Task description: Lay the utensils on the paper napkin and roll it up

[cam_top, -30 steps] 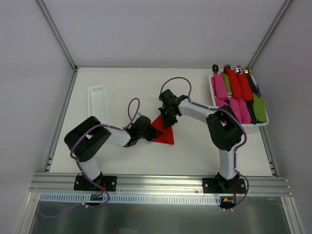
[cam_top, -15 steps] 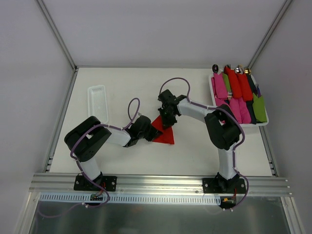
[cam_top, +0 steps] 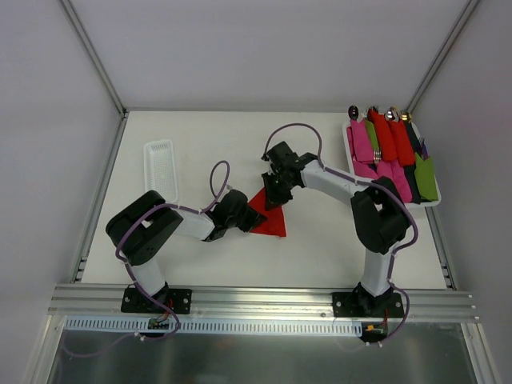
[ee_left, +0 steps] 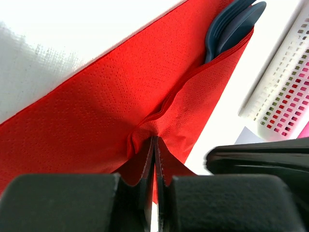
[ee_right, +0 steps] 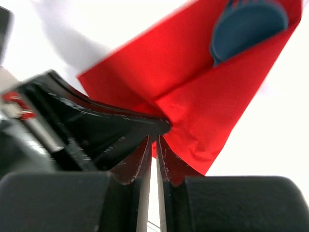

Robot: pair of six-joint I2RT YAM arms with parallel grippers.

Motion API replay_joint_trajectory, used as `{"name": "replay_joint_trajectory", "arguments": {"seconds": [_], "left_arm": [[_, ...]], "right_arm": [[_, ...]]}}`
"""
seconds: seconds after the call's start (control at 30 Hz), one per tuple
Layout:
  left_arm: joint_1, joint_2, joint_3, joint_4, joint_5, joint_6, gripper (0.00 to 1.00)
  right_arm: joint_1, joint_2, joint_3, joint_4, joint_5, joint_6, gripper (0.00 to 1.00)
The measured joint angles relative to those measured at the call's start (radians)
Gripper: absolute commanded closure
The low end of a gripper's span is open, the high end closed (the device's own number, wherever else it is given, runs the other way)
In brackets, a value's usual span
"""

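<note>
The red paper napkin (cam_top: 270,218) lies mid-table, folded over into a triangle. In the left wrist view the napkin (ee_left: 96,106) wraps dark blue utensils (ee_left: 231,24), whose ends stick out of its far corner. They also show in the right wrist view (ee_right: 246,26) inside the napkin (ee_right: 193,96). My left gripper (cam_top: 245,214) is shut on the edge of the napkin's folded-over flap and puckers the paper (ee_left: 154,141). My right gripper (cam_top: 274,190) is at the napkin's upper corner, jaws shut to a thin slit, tips (ee_right: 157,140) raised off the paper, beside the left gripper's body (ee_right: 87,125).
A white basket (cam_top: 349,152) at the back right holds several rolled red, pink and green bundles with utensils. Its lattice wall shows in the left wrist view (ee_left: 285,82). A white tray (cam_top: 160,164) stands at the left. Both arms meet over the napkin.
My right arm's elbow has swung to the right and its gripper has shifted slightly up and right. The left arm and the napkin have stayed put.
</note>
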Motion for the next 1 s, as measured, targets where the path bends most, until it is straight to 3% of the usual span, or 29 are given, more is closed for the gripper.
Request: {"name": "replay_joint_trajectory", "arguments": {"seconds": [0.4, 0.63, 1.0], "left_arm": [[0.0, 0.0, -0.001, 0.0, 0.0, -0.003, 1.0], [0.0, 0.0, -0.002, 0.0, 0.0, -0.003, 1.0], [0.0, 0.0, -0.002, 0.0, 0.0, -0.003, 1.0]], "right_arm": [[-0.005, 0.076, -0.079, 0.008, -0.018, 0.034, 0.92], [-0.006, 0.075, -0.079, 0.01, -0.039, 0.032, 0.88], [0.005, -0.047, -0.106, 0.01, -0.101, 0.018, 0.87]]}}
